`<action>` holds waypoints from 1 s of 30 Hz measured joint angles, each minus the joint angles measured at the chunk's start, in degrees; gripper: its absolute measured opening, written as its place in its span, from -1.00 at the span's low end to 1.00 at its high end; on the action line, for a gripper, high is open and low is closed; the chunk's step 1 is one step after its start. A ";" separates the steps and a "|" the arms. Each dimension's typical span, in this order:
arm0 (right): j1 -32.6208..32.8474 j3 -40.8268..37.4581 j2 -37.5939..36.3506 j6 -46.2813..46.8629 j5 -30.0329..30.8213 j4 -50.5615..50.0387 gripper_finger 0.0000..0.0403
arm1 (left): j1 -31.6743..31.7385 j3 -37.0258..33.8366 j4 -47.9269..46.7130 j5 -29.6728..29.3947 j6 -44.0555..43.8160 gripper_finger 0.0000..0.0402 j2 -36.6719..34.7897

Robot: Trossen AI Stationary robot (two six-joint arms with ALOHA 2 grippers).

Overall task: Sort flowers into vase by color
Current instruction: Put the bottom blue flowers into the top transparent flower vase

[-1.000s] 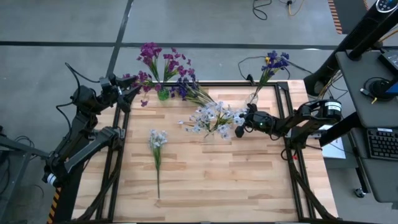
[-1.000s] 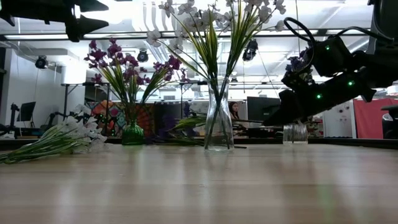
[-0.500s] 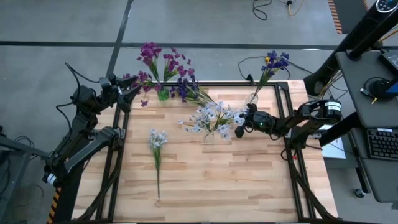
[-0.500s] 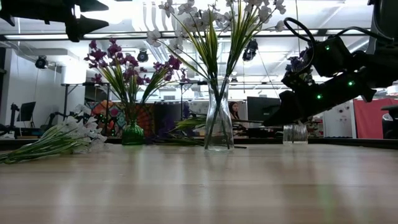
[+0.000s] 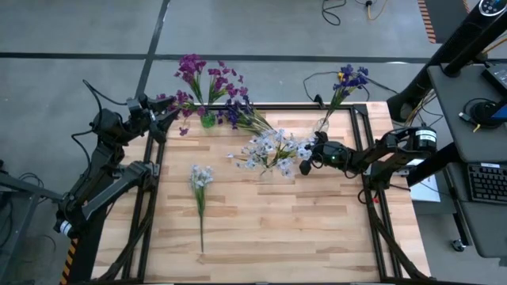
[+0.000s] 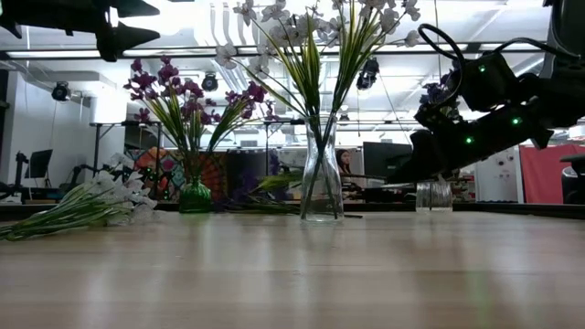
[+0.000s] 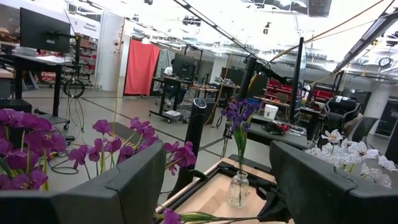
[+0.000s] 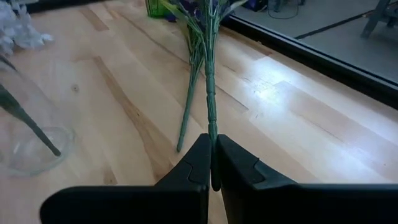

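Flowers, artificial sprays on long thin green stems, were what you had in hand: your right gripper was clamped together on the cut end of one thin green plastic stem, which ran straight out ahead of its tips toward a blue-violet blossom cluster lying on the pale wooden tabletop. A second loose stem lay just beside the held one, so you would have done well to lift slowly and check that it did not drag along. Just beside that gripper stood the clear glass vase, smooth and narrow-necked, packed with pale white-lavender sprays; swing the stem wide of those papery petals. Farther ahead of the gripper was the small green glass vase of magenta-purple blooms, and off to its other side a small clear jar holding one blue-violet spray, to my eye the right home for your stem. One white-lavender spray lay flat on the wood, well apart. Your left gripper, jaws apart and empty, waited by the magenta bunch.
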 joint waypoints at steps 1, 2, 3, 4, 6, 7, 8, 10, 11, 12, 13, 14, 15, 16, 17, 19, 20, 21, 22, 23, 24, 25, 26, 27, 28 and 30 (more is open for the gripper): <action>0.00 0.00 -0.37 0.37 -0.11 -0.16 -0.94 | 0.00 0.00 0.00 0.00 0.00 0.34 0.02; 0.00 0.00 -0.89 1.01 -0.42 -0.79 -0.94 | 0.00 0.00 0.00 0.00 0.00 0.34 0.02; 0.00 0.00 -1.47 1.66 -0.68 -1.70 -0.94 | -0.02 0.00 0.00 0.00 0.00 0.34 0.02; 0.00 0.00 -2.21 2.53 -1.05 -2.89 -0.94 | -0.01 0.00 -0.01 0.02 0.00 0.34 0.01; 0.22 0.00 -3.99 4.54 -1.13 -6.16 -0.94 | 0.00 0.00 -0.02 0.02 0.00 0.34 0.02; 0.44 0.00 -5.09 5.06 -1.11 -8.42 -0.94 | 0.00 0.00 -0.02 0.02 0.00 0.34 0.02; 0.87 0.00 -6.24 5.53 -1.10 -10.70 -0.94 | 0.00 0.00 -0.02 0.02 0.00 0.34 0.02; 1.94 0.00 -9.13 5.96 -1.08 -15.46 -0.94 | 0.00 0.00 -0.02 0.02 0.00 0.34 0.01; 2.35 0.05 -10.68 6.62 -0.90 -17.95 -0.94 | -0.01 0.00 -0.02 0.02 0.00 0.34 0.02; 2.77 0.15 -12.33 7.49 -0.38 -20.42 -0.94 | 0.00 0.00 -0.04 0.00 0.00 0.34 0.02; 3.17 0.32 -14.07 8.10 0.15 -22.72 -0.94 | -0.02 0.00 -0.02 0.00 0.00 0.34 0.02; 3.59 0.49 -15.86 8.90 0.45 -25.12 -0.94 | 0.00 0.00 -0.02 0.00 0.00 0.34 0.02; 4.04 0.84 -17.72 9.57 0.53 -27.88 -0.94 | 0.00 0.00 -0.02 0.00 0.00 0.34 0.02; 4.55 1.35 -19.56 10.42 0.51 -31.07 -0.94 | 0.00 0.00 -0.02 0.00 0.00 0.34 0.02; 5.08 2.02 -21.42 11.01 0.51 -34.82 -0.94 | -0.02 0.00 -0.02 -0.01 0.00 0.34 0.02; 6.14 4.07 -24.74 12.48 0.80 -43.41 -0.94 | 0.00 0.00 -0.02 0.00 0.00 0.34 0.02; 6.73 5.34 -26.24 13.38 1.57 -48.01 -0.94 | -0.02 0.00 -0.02 -0.02 0.00 0.34 0.02; 7.31 6.76 -27.53 14.12 2.34 -52.89 -0.94 | -0.02 0.00 -0.02 -0.02 0.00 0.34 0.02; 7.77 8.42 -28.62 15.26 3.13 -58.02 -0.94 | -0.01 0.00 -0.02 -0.02 0.01 0.34 0.02; 8.15 10.16 -29.54 16.51 3.79 -63.13 -0.94 | -0.02 0.00 -0.02 -0.02 0.00 0.34 0.02; 8.55 11.85 -30.23 17.67 4.28 -68.14 -0.94 | -0.02 0.00 -0.02 -0.02 0.00 0.34 0.02; 9.01 13.71 -30.58 19.27 4.67 -73.46 -0.94 | 0.00 0.00 -0.02 -0.02 0.00 0.34 0.02; 9.55 15.41 -30.73 20.78 4.91 -77.92 -0.94 | 0.00 0.00 -0.02 -0.02 0.00 0.34 0.02; 10.15 17.04 -30.74 22.25 4.93 -82.01 -0.94 | -0.02 0.00 -0.02 -0.02 0.00 0.34 0.02; 10.78 18.57 -30.70 23.64 4.67 -86.05 -0.94 | 0.00 0.00 -0.04 -0.02 0.00 0.34 0.02; 11.99 21.31 -30.33 26.28 3.50 -92.93 -0.94 | -0.02 0.00 -0.09 0.00 0.00 0.34 0.06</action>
